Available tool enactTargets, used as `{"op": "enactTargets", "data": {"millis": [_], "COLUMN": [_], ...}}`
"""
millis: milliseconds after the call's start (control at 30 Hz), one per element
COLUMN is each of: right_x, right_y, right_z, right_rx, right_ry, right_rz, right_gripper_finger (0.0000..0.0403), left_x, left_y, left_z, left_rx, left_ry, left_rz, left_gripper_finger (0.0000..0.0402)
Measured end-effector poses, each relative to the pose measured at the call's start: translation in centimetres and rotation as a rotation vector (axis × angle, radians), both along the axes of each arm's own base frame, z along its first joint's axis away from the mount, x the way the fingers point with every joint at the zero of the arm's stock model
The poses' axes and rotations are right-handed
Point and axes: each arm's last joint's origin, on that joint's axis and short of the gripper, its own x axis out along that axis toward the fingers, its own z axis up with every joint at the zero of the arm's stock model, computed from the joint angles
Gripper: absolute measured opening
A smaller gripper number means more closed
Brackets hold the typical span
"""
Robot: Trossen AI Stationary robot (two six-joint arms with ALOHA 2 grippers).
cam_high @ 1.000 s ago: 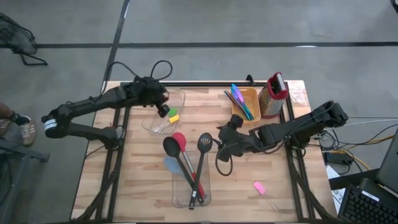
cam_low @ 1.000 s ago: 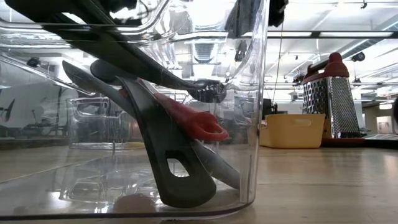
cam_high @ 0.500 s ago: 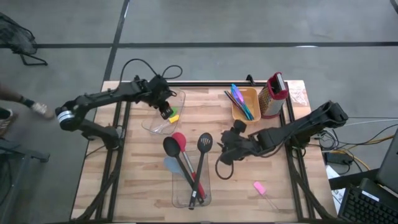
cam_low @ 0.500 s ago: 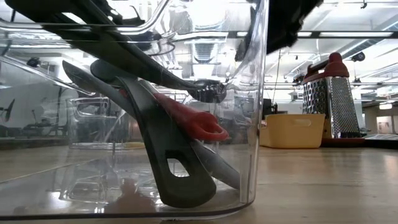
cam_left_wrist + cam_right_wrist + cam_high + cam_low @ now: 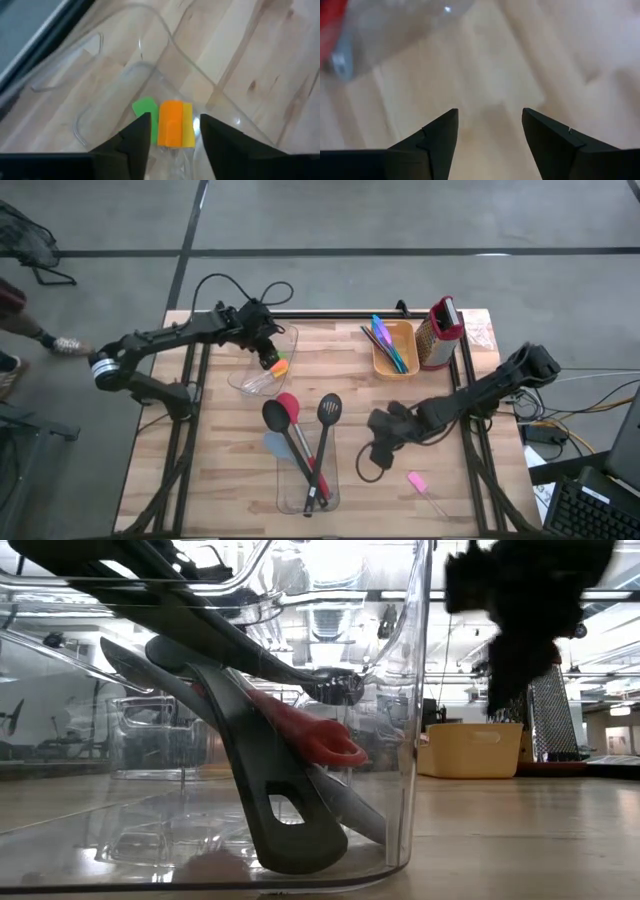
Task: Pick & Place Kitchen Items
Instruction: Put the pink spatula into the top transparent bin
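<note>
My left gripper hangs open over a clear bin at the table's far left. An orange chunk lies in the bin between its fingers and apart from both, beside a yellow chunk and a green one. My right gripper stands open above bare wood, right of a clear tray. Red, black and light-blue spoons and a slotted turner lean in the tray, handles down. A pink piece lies on the wood near my right gripper.
A yellow bin holding blue, purple and pink sticks stands at the far right, next to a red-topped metal grater. Bare wood lies at the table's near left and near right corners. In the low view the tray's wall fills the foreground.
My left gripper has opened over the clear bin and let go of the orange chunk, which now lies by the yellow and green chunks. My right gripper has moved toward the table's near edge and a little to the right, coming closer to the pink piece.
</note>
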Motion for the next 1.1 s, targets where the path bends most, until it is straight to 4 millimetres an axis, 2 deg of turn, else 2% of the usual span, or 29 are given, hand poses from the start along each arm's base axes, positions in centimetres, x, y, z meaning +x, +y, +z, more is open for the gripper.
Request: {"op": "enactTargets", "data": {"millis": [200, 433, 567, 833, 1100], "right_x": [-1.8, -3.5, -4.3, -6.3, -7.1], "right_y": [1.1, 2.6, 4.0, 6.8, 8.1], "right_z": [-2.0, -3.2, -3.2, -3.1, -4.8], "right_rx": [0.151, 0.277, 0.330, 0.378, 0.356], "right_ry": [0.116, 0.215, 0.245, 0.289, 0.393], "right_rz": [-0.060, -0.161, -0.178, -0.227, -0.288], "right_gripper_finger": [0.0209, 0.0215, 0.0228, 0.0235, 0.0216], "left_x": [-1.0, -2.4, -2.9, -3.0, -2.4], "left_y": [-0.8, -3.6, -5.5, -8.6, -10.3], "left_z": [2.6, 6.6, 7.8, 8.0, 7.1], "left_rx": [0.084, 0.115, 0.110, 0.125, 0.081], "left_ry": [-0.130, -0.444, -0.603, -0.744, -0.784], "left_rz": [-0.014, -0.179, -0.282, -0.435, -0.511], "left_gripper_finger": [0.0218, 0.0222, 0.0222, 0.0222, 0.0222]}}
